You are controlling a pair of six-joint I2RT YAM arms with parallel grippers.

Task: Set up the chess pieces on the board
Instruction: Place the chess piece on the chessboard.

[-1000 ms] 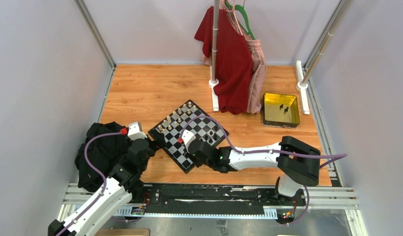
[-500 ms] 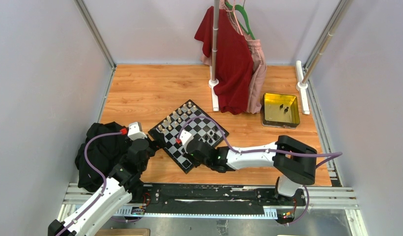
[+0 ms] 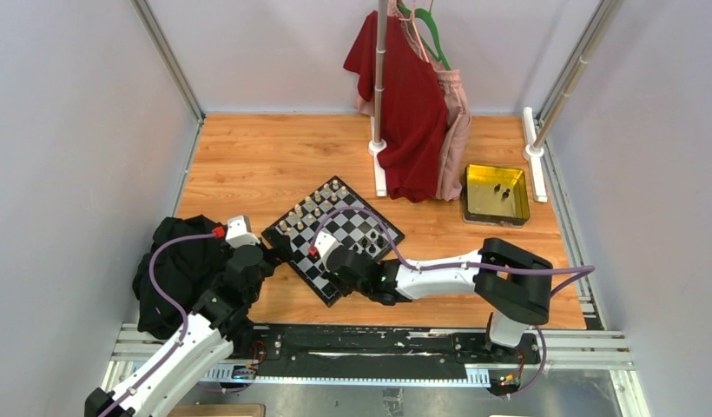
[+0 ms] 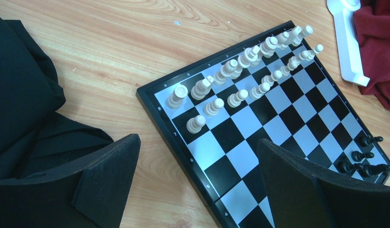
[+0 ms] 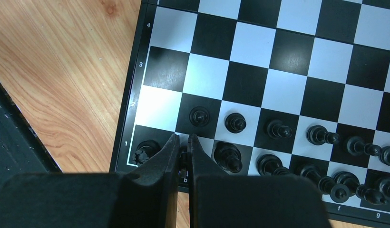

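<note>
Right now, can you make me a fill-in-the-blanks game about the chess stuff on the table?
The yellow tray holds ___ black pieces.
The cream pieces stand in ___ rows on the board.
The shirt hanging in front of the pink garment is ___.
Missing words: two; two; red.

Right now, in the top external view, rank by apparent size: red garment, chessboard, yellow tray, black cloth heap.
1. Red garment, though it hangs nearer the camera.
2-3. Chessboard and black cloth heap: too alike to rank, both partly covered by arms.
4. Yellow tray.
</note>
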